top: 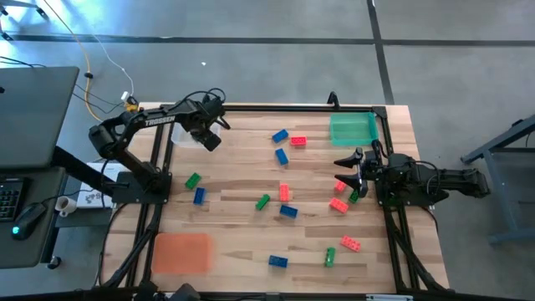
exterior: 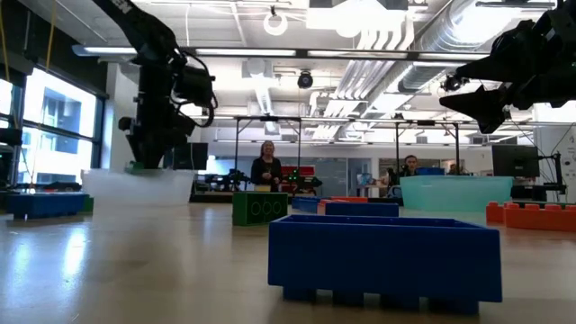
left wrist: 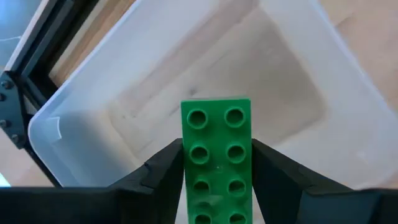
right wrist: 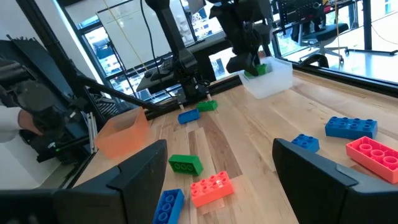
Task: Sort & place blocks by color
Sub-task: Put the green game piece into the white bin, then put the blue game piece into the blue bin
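One green studded plastic brick (left wrist: 216, 155) pinched by its long sides between the dark fingers of the left gripper (top: 207, 134), studs facing the wrist camera. Held over the open mouth of the clear plastic tray (left wrist: 62, 118) at the bench's far left corner, above the tray floor rather than resting on it. Probably a hold meant for a straight drop inside the walls; release not yet done, with both fingers against the brick.

Over a dozen other red, green and blue bricks scattered loose across the wooden bench (top: 242, 251), mostly through the middle and right half, for instance a blue one (top: 288, 211) near the centre. None visible in the translucent green tray (top: 353, 128) at the far right corner or the orange tray (top: 180, 251) at the near left.

Right gripper (top: 347, 163) with fingers spread wide and empty, hovering near the right edge over a small cluster including a red brick (top: 338, 205). Seemingly poised for its own pick.
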Available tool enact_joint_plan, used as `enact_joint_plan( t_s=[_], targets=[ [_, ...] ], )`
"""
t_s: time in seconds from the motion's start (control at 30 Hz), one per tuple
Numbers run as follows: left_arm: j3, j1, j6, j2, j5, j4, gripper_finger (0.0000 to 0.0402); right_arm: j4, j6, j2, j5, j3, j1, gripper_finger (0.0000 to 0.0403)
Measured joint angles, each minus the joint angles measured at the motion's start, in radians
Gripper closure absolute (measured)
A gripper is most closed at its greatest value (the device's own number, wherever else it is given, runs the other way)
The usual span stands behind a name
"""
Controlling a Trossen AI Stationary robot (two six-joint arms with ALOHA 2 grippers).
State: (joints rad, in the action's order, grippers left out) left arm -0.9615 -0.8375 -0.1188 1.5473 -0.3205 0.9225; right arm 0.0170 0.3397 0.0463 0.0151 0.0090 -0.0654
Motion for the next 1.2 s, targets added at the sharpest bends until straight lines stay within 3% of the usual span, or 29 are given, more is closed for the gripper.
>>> enact_joint_plan(
  t_s=[0.2,0.5,0.9,1.2],
  targets=[
    [0.000,0.000,0.016,0.007,-0.042,-0.011,0.0219,0.000,0.000,0.000,0.000,0.000,0.000,0.0124],
    [-0.016,0.000,0.025,0.006,-0.009,0.001,0.0186,0.000,0.000,0.000,0.000,0.000,0.000,0.0124],
    [-0.248,0.003,0.036,-0.009,0.121,0.106,0.0179,0.000,0.000,0.000,0.000,0.000,0.000,0.0124],
    [-0.363,0.044,-0.061,-0.085,0.190,0.103,0.0179,0.000,0.000,0.000,0.000,0.000,0.000,0.0124]
  ],
)
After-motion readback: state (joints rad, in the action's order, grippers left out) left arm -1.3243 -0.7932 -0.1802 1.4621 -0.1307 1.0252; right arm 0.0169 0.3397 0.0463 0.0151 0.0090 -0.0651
